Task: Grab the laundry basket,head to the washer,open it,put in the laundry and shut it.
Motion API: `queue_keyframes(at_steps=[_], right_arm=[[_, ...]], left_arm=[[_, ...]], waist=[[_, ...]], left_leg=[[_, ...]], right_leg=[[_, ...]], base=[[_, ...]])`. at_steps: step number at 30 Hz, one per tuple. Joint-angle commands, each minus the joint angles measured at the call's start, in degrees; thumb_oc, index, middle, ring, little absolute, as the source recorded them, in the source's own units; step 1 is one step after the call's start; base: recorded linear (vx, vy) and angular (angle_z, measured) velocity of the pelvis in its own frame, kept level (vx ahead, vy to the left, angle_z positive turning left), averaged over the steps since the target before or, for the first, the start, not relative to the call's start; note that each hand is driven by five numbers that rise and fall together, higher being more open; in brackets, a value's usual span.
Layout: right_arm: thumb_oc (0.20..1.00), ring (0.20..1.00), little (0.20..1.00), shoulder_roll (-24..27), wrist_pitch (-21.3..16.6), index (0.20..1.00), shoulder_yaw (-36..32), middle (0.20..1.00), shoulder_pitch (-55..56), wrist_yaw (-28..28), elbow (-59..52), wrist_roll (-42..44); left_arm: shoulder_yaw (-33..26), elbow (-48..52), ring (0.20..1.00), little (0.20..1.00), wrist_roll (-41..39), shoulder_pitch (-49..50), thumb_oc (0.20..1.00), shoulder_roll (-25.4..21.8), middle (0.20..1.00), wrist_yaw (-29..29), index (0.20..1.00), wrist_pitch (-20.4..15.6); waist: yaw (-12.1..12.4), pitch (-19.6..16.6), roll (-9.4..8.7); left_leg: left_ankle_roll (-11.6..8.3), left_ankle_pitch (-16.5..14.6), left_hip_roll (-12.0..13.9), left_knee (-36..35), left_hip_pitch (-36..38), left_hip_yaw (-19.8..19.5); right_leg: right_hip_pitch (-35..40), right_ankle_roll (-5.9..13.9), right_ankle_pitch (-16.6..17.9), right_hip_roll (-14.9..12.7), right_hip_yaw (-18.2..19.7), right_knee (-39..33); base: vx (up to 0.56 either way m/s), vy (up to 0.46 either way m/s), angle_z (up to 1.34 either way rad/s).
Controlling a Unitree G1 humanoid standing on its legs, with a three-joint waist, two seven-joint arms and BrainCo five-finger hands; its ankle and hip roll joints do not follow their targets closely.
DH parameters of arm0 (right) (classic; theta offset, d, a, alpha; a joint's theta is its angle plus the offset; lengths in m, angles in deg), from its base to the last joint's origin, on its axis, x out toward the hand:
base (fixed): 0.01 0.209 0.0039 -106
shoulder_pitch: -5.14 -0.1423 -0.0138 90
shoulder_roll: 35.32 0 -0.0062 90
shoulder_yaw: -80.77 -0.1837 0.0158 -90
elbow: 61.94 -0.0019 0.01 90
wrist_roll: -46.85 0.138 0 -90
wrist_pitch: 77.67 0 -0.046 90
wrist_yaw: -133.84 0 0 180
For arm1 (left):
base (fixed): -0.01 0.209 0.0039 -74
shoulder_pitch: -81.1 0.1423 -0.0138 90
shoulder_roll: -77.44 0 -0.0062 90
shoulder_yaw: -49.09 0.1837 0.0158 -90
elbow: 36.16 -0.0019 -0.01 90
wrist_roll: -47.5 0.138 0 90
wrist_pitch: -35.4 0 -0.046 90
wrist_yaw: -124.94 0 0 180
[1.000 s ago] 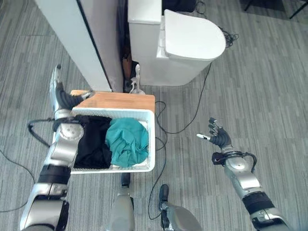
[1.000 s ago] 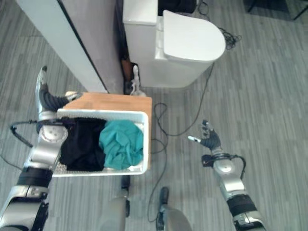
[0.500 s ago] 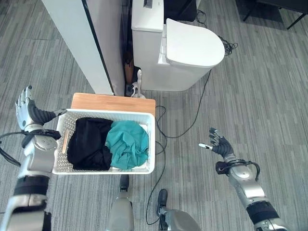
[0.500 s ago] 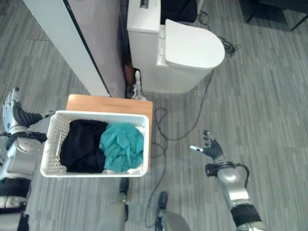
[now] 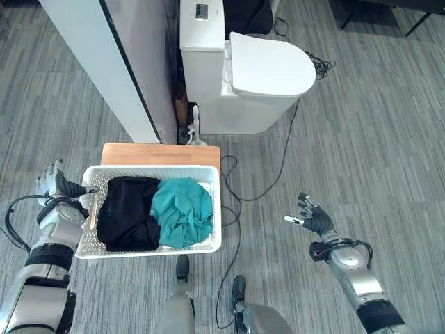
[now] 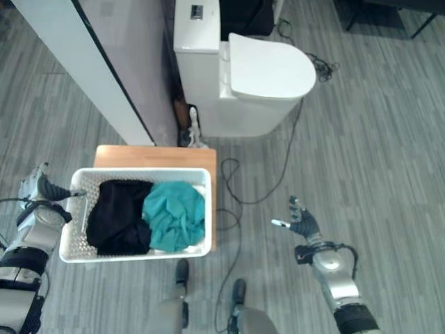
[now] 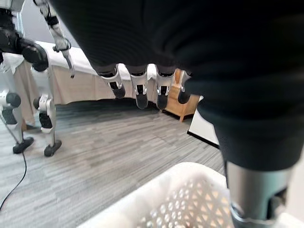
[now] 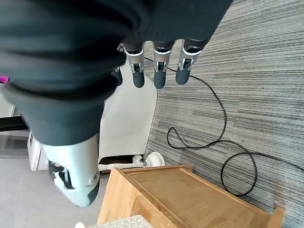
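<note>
Grey plank floor point(image 5: 389, 132) stretches round a white toilet point(image 5: 268, 73). Nearer, a white laundry basket point(image 5: 217, 209) sits on a low wooden table point(image 5: 160, 154), holding a black garment point(image 5: 125, 212) and a teal garment point(image 5: 182, 212). The left hand point(image 5: 57, 186), fingers loosely spread and empty, hovers just beside the basket's left rim. The right hand point(image 5: 314, 220), also spread and empty, hangs well apart. A sound lift likely needs both hands gripping opposite rims evenly.

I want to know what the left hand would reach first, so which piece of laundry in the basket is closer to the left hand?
The black garment. It fills the side of the white basket next to the left hand; the teal garment lies on the far side.
</note>
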Motion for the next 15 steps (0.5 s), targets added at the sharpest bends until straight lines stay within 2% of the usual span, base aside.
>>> queue_keyframes(at_steps=[1,10,15], right_arm=[[1.000,1.000,1.000,2.7,-2.4,1.000,-0.9,1.000,0.8,1.3,-3.0,2.1],[1.000,1.000,1.000,3.2,-4.5,1.000,0.8,1.000,-0.8,1.4,-4.3,3.9],[1.000,1.000,1.000,3.2,-6.2,1.000,1.8,1.000,-1.5,1.9,-5.6,5.1]], left_arm=[[-0.3,-6.6,1.000,1.000,-0.6,-6.0,1.000,-0.2,1.000,0.0,1.000,-1.3],[2.4,-15.2,1.000,1.000,-2.6,-11.0,1.000,-3.1,1.000,-0.2,1.000,-3.4],[3.5,-20.8,1.000,1.000,-5.7,-13.4,1.000,-2.7,1.000,0.6,1.000,-4.7]], waist=[[0.8,-0.4,1.02],[0.5,2.0,0.49],[0.2,3.2,-0.02]], left_leg=[[-1.85,-2.5,5.6,0.2,0.4,1.5],[-1.91,-2.2,5.8,0.8,-0.8,2.0],[-2.07,-2.2,6.0,1.4,-1.7,2.1]], right_leg=[[-3.7,4.11,-0.4,-6.4,-0.6,4.3],[-5.3,4.17,0.1,-6.5,0.1,4.6],[-6.3,4.38,0.6,-6.4,0.3,4.7]], base=[[-0.01,0.016,-0.04],[0.00,0.000,0.00],[-0.01,0.002,-0.02]])
